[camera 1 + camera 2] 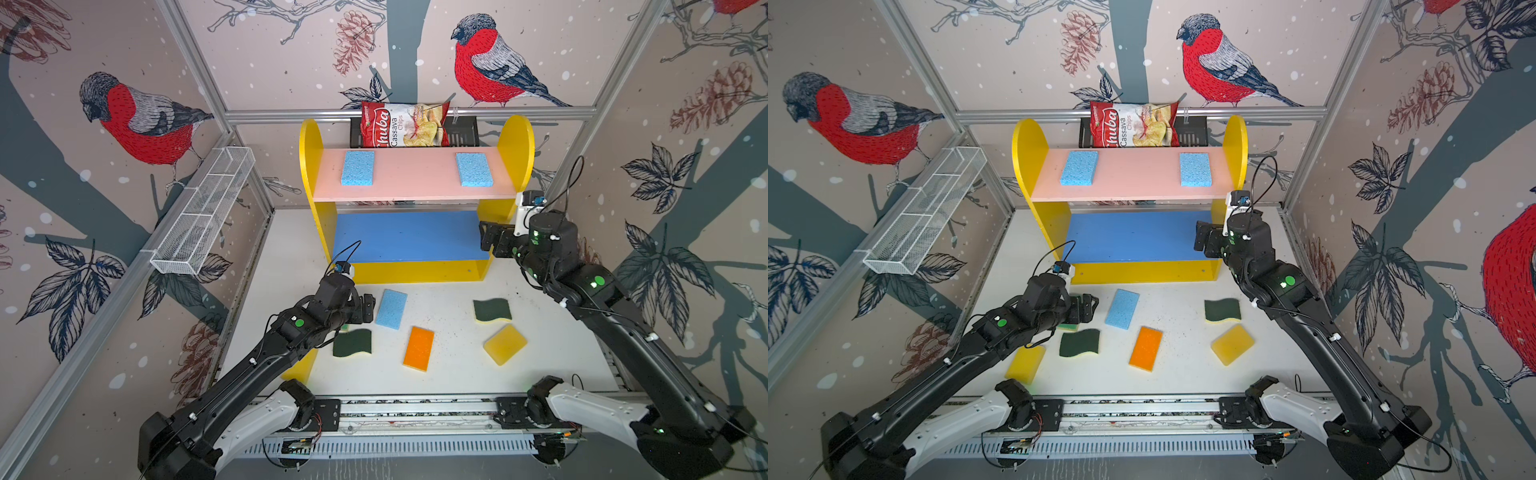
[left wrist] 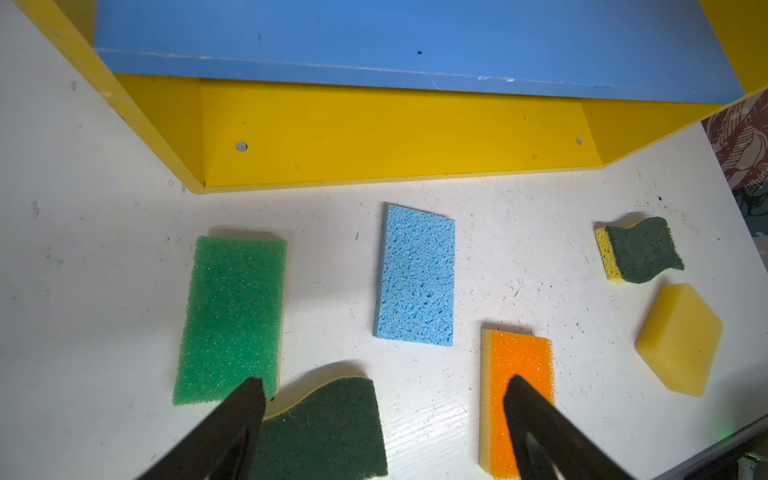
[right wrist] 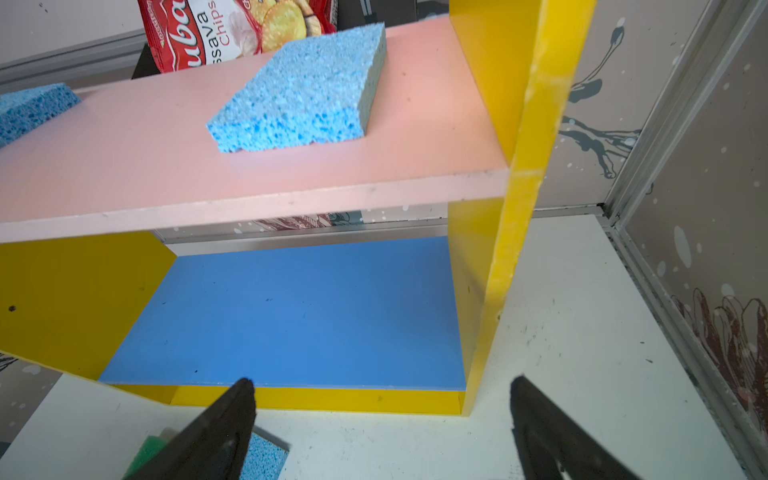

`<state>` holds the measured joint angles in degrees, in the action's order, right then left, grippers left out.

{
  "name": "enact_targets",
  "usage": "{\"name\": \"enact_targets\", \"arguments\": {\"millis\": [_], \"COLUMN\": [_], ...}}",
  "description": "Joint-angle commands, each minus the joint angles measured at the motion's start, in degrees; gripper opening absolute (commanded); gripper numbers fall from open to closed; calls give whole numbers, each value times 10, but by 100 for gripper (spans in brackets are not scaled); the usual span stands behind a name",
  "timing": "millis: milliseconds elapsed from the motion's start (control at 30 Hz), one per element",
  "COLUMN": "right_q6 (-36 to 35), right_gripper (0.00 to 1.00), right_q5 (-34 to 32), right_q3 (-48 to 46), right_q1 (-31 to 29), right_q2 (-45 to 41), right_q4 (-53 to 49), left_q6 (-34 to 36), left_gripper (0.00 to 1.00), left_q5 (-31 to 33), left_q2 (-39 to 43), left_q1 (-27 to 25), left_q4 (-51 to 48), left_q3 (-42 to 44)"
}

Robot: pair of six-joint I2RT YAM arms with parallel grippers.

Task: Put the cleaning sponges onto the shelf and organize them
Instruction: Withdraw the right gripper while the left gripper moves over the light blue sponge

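the shelf (image 1: 515,141) stands upright: yellow sides, pink upper board (image 1: 415,187), blue middle board (image 1: 407,237). two light blue sponges lie flat on the pink board, well apart: first blue sponge (image 1: 358,168), second blue sponge (image 1: 473,169). flat before the base: third blue sponge (image 1: 391,308), orange-topped sponge (image 1: 418,348), near wavy dark-green sponge (image 1: 352,343), far wavy dark-green sponge (image 1: 492,310), skewed yellow sponge (image 1: 505,344), second yellow sponge (image 1: 1025,363), green-topped sponge (image 2: 232,316).

Both black arms (image 1: 266,357) stretch forward, the left black end effector (image 2: 384,384) held low and the right black end effector (image 3: 382,383) poised higher, each with jaws spread wide.
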<state>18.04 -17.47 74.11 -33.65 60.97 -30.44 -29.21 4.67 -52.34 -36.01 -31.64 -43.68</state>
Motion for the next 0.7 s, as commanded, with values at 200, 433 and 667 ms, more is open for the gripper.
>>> {"name": "enact_targets", "arguments": {"millis": [200, 433, 667], "right_q6": [52, 91, 109], "right_gripper": [97, 98, 99], "right_q5": [30, 14, 13], "right_q3": [-104, -171, -217], "right_q1": [2, 2, 2], "right_q2": [-35, -68, -96], "right_q4": [48, 52, 45], "left_q6": [-5, -8, -24], "left_gripper": [91, 91, 91], "left_q5": [-24, -42, -6], "left_q2": [-15, -45, -101], "left_q1": [-4, -20, -62], "left_q4": [28, 93, 119], "left_q3": [24, 59, 71]}}
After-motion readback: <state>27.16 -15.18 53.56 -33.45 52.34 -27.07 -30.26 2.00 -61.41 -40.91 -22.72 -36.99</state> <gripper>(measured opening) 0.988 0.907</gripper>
